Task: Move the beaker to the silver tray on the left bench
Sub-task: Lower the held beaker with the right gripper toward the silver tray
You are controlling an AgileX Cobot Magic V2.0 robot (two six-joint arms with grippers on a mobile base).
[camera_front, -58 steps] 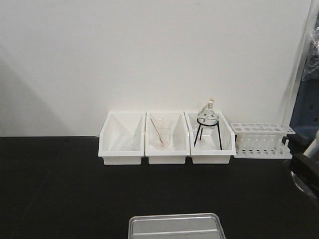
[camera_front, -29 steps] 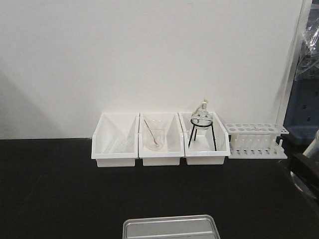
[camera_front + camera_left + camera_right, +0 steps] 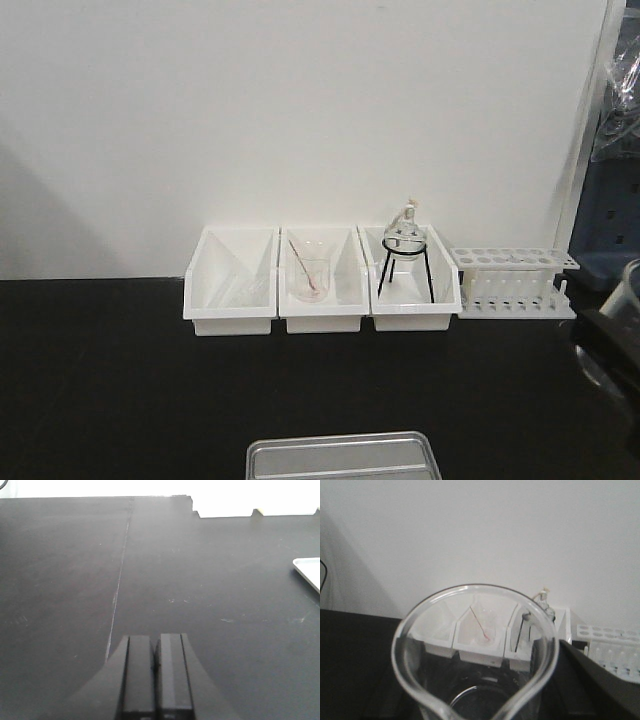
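Beaker [image 3: 470, 695]: aloft at right gripper [image 3: 610, 335], jaws hidden, hold unverifiable
Left gripper [image 3: 156, 675]: fingers together, idle
Risk: slick glass slipping, or clipping silver tray [image 3: 345, 455] rim on descent

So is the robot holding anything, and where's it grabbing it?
The right gripper holds the beaker, somewhere low on its body, out of view. The left gripper is shut on nothing.

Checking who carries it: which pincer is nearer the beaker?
Right. The beaker sits in the right pincer, filling its wrist view; the left pincer is shut over bare bench, no beaker in its view.
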